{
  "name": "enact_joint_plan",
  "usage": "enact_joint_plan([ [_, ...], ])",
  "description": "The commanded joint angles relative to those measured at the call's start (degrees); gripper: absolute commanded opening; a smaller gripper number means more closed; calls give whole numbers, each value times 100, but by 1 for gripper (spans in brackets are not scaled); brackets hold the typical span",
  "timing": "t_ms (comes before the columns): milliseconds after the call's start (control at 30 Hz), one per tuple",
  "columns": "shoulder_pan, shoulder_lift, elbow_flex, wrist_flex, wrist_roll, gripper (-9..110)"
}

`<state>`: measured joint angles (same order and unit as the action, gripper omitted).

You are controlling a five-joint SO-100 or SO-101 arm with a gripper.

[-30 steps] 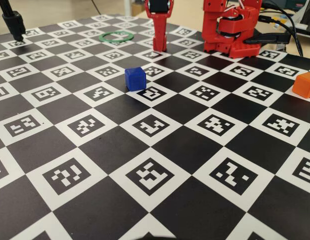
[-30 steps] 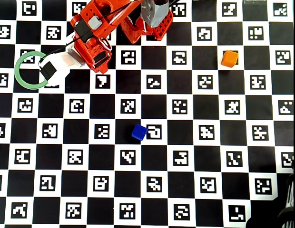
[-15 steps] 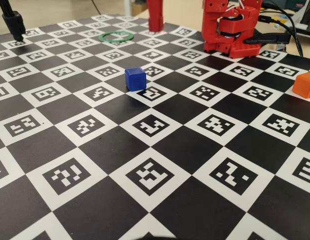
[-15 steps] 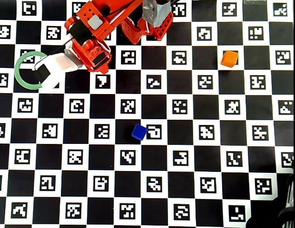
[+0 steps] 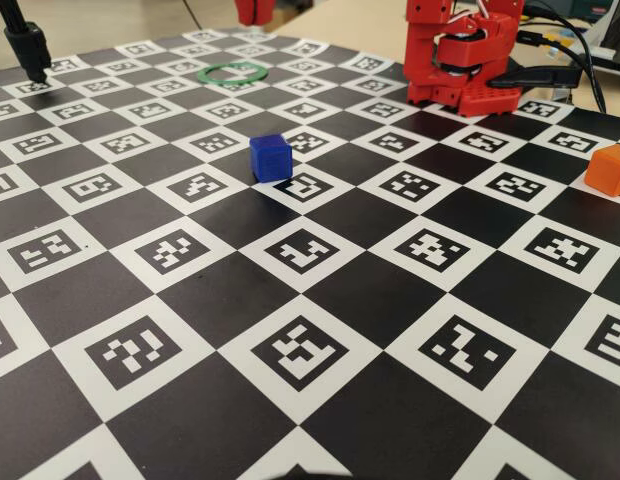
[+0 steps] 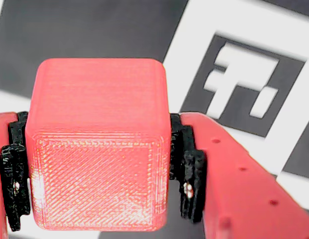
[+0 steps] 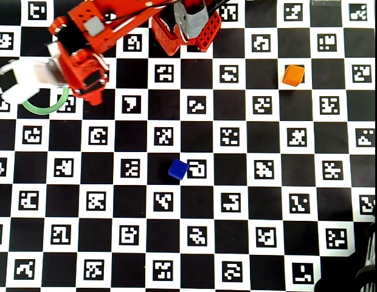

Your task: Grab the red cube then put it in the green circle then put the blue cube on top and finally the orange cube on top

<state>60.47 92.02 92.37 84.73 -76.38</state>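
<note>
Red matte cube (image 6: 97, 144) pinched between our gripper's (image 6: 99, 184) closed fingers, we are carrying it high above the board. We are judging the next move: lowering it inside the thin green ring (image 7: 45, 108).

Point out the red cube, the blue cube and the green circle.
red cube (image 6: 97, 149): wrist view, near face, held in the pincer.
blue cube (image 7: 178, 169): overhead view, top face.
green circle (image 5: 233, 72): fixed view, near arc of the ring.

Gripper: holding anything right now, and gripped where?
Yes. The gripper holds the red cube, its black pads clamped on two opposite side faces.
</note>
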Motion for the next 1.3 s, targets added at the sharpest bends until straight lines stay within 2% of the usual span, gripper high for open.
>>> enact_joint_plan([
  [0, 387, -211, -976, 123, 105, 11],
  [500, 1266, -1661, -2048, -158, -35, 11],
  [867, 1239, -2039, -1608, -1125, -26, 11],
  [1267, 1116, -2250, -1292, -1354, 35, 11],
])
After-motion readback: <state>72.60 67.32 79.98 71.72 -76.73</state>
